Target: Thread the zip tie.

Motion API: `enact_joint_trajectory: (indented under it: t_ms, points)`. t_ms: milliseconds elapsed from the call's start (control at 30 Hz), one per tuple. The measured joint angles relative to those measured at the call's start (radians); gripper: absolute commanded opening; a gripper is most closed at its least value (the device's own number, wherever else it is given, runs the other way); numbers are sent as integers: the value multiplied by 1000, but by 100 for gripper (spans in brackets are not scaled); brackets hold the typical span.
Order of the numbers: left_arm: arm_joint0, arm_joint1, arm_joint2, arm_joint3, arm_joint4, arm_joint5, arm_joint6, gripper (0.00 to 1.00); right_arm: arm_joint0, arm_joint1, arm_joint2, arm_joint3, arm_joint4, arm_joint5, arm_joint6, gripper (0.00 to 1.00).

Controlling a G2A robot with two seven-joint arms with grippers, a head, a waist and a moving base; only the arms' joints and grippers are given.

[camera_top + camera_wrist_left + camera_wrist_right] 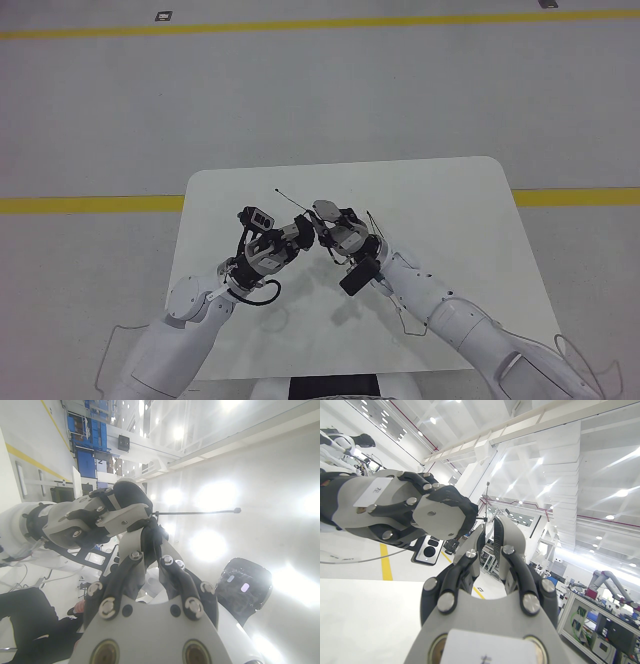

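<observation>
A thin black zip tie (292,201) is held up in the air over the middle of the white table (450,200). My left gripper (303,232) is shut on one end of it. In the left wrist view the strap (197,513) runs straight out from my left gripper (150,527) to the small head at its free end. My right gripper (322,224) is tip to tip with the left one. In the right wrist view its pads stand a narrow gap apart (490,527), just under the strap (487,500).
The white table carries nothing else that I can see. Grey floor with yellow lines lies around it. Both arms meet above the table's centre, with bare surface to either side.
</observation>
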Motion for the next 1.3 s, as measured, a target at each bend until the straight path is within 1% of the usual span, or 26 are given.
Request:
enact_joint_trajectory:
  t_ms: [333, 600, 767, 833, 1300]
  points:
    - [0, 0, 0, 0, 0, 0, 0, 0, 3, 0, -3, 2, 0, -3, 0, 14]
    - [0, 0, 0, 0, 0, 0, 0, 0, 7, -1, -7, 5, 0, -9, 2, 9]
    - [0, 0, 0, 0, 0, 0, 0, 0, 9, -2, -10, 8, 0, -14, 4, 4]
    - [0, 0, 0, 0, 0, 0, 0, 0, 10, -2, -10, 9, 0, -15, 4, 0]
    - [0, 0, 0, 0, 0, 0, 0, 0, 16, 0, -23, 22, 0, -16, 4, 0]
